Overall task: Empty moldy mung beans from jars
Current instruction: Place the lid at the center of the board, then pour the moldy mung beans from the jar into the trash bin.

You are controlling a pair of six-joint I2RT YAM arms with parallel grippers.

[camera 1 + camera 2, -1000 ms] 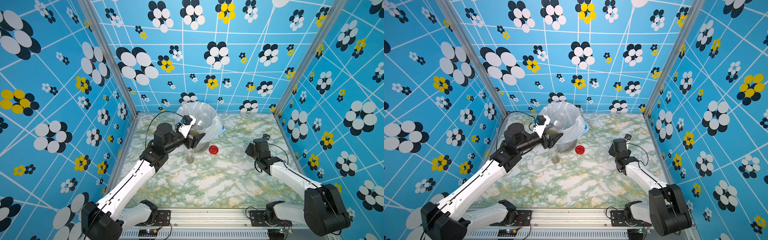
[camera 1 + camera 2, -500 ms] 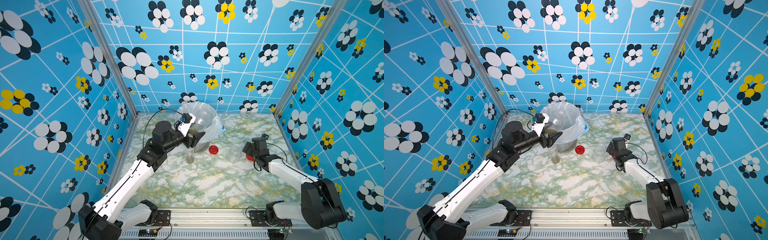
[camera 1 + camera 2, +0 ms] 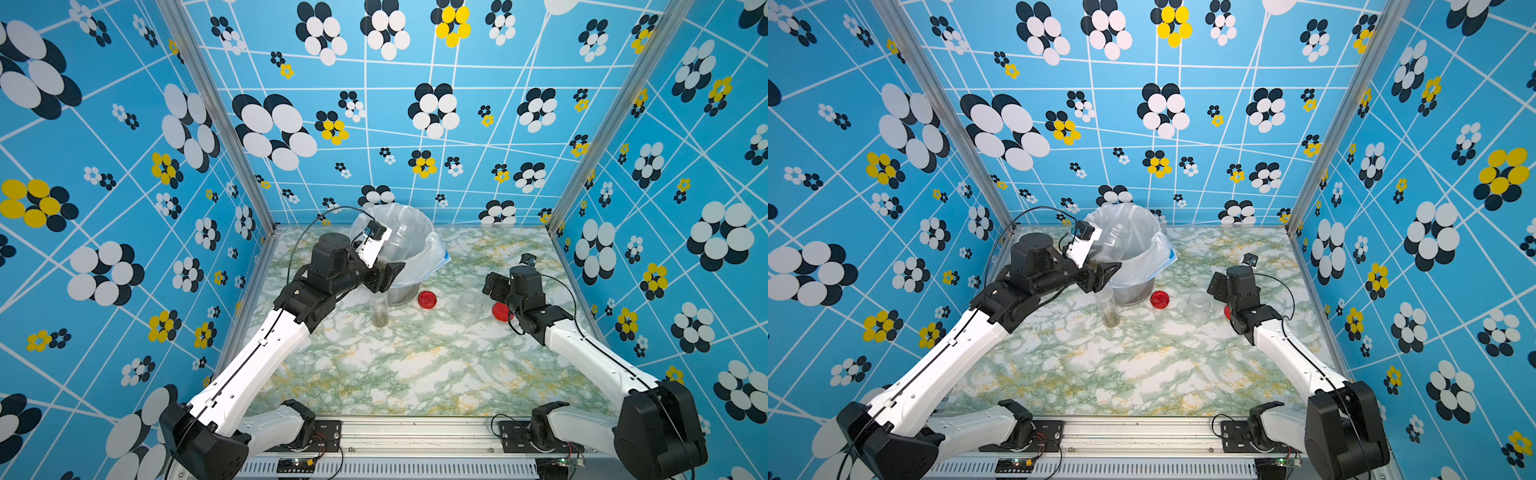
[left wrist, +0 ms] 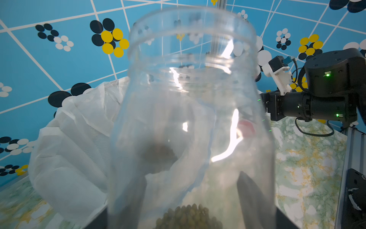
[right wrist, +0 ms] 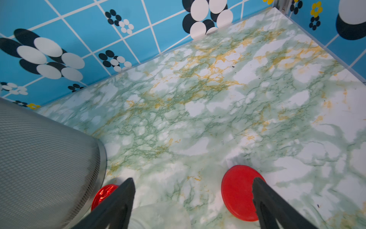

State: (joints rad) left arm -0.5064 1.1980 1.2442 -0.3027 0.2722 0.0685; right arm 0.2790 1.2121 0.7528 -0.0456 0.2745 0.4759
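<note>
Left wrist view: left claw (image 4: 193, 178) pinching open jar (image 4: 190, 99), mung beans (image 4: 190, 216) pooled at its base, by bagged bucket (image 4: 69, 138).
Right claw (image 5: 194, 182): spread, over red lid (image 5: 237, 190) on surface (image 5: 217, 99).

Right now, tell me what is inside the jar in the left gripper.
A small heap of mung beans sits at the base of the jar, by the left gripper; the rest looks empty, no lid. The frame edge hides how deep the beans go.
</note>
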